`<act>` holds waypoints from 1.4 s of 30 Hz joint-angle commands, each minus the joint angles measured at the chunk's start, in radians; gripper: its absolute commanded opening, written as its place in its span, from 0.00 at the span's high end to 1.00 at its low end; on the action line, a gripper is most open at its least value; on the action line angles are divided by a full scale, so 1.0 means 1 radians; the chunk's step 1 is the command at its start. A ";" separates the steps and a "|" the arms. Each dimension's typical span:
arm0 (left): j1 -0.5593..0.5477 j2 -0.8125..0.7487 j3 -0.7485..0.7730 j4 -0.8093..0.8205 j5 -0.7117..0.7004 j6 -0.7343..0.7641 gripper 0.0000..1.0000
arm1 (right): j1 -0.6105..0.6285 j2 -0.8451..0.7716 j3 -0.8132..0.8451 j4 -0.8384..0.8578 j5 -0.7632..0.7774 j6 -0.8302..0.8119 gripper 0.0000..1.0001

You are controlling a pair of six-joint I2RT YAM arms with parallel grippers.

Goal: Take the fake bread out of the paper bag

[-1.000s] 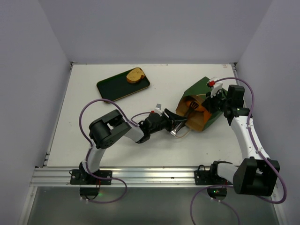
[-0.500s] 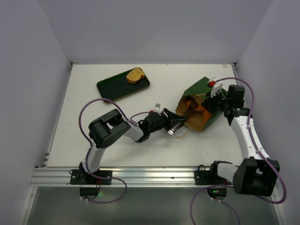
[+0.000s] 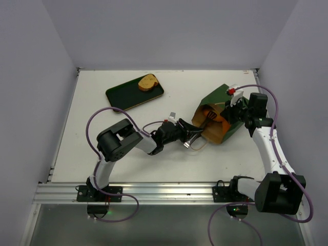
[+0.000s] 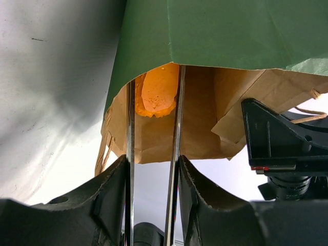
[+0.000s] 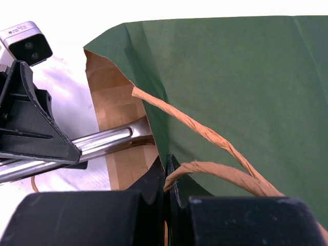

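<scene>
The paper bag lies on its side at the right, dark green outside and brown inside, its mouth toward the left arm. My left gripper is shut on metal tongs, whose two arms reach into the bag's mouth on either side of an orange piece of fake bread. From above that piece shows as an orange patch inside the bag. My right gripper is shut on the paper bag's rim, beside a string handle, and holds the mouth up.
A dark green flat tray lies at the back left with a brown bread slice on it. The right arm stands along the right side. White walls close the table on three sides.
The left jaws have pressed the tongs' arms closer together around the orange piece. Both arms and the bag have hardly moved.
</scene>
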 commanded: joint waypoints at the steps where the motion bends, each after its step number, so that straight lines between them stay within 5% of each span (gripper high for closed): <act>1: 0.015 -0.003 0.017 0.050 -0.010 0.038 0.88 | -0.003 -0.025 -0.003 0.027 -0.038 -0.006 1.00; 6: 0.013 -0.050 -0.006 0.052 0.007 0.089 1.00 | -0.003 -0.027 -0.005 0.027 -0.035 -0.006 1.00; 27: -0.013 -0.216 -0.158 0.067 0.083 0.156 1.00 | -0.011 -0.029 -0.006 0.037 -0.018 0.010 1.00; 42: -0.019 -0.474 -0.366 -0.052 0.172 0.253 1.00 | -0.014 -0.038 -0.023 0.085 0.051 0.053 1.00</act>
